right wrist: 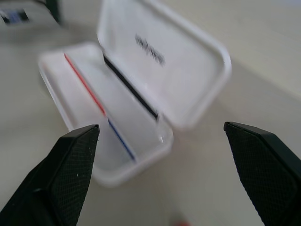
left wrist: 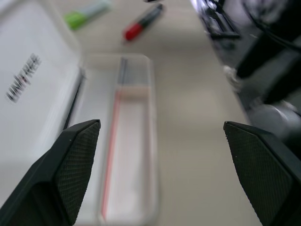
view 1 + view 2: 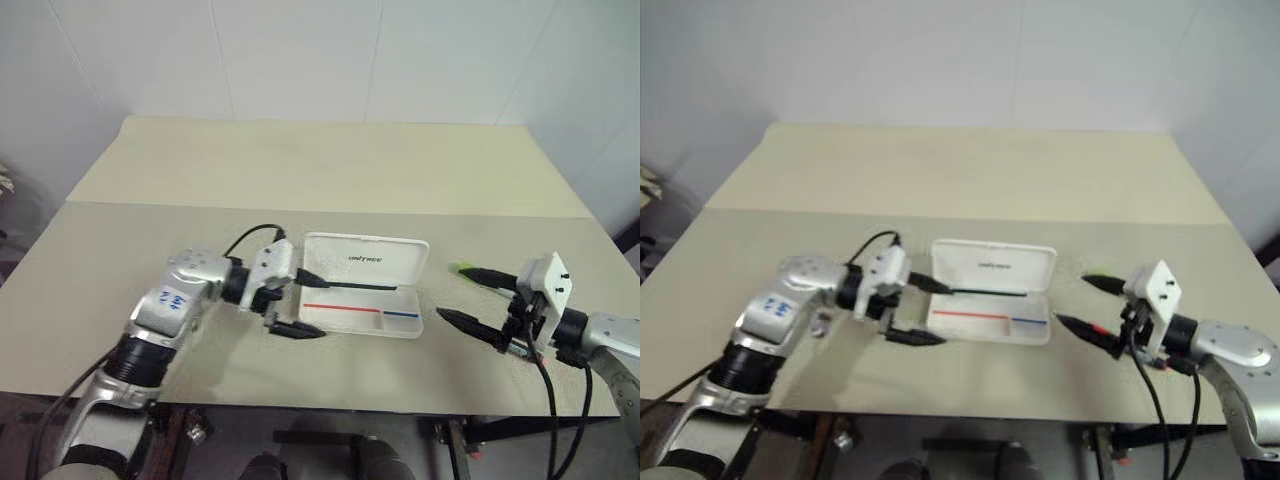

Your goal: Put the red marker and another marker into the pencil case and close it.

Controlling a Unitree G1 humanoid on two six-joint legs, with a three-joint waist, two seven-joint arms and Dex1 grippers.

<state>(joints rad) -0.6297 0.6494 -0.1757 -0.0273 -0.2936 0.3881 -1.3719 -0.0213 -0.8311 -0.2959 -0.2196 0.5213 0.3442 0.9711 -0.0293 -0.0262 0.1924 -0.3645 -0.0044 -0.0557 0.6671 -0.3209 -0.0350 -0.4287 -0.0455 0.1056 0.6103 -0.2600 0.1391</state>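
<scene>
**Op A:** Where's the pencil case (image 3: 362, 285)?

**Op B:** I see it near the middle of the desk (image 3: 300, 170), toward the front half, lid swung up and back, tray lying flat with its red and blue stripe showing. Nothing lies in the tray.

**Op A:** And my claws?

**Op B:** The left claw (image 3: 300, 302) sits at the case's left end, fingers spread wide, one over the tray's corner by the hinge, the other just off its front edge. It grips nothing. The right claw (image 3: 470, 295) hangs off the case's right end, also wide open and empty, with bare desk between it and the tray.

**Op A:** Markers?

**Op B:** Both lie beyond the case's right end. In the left wrist view I get the red marker (image 2: 143, 22) and another marker (image 2: 86, 13), the lime-green one, side by side but apart. From the head camera the green one (image 3: 462, 268) peeks out at the upper finger of the right claw.

**Op A:** Room to move?

**Op B:** The whole back half of the desk is bare. The front edge runs close under both claws.
</scene>
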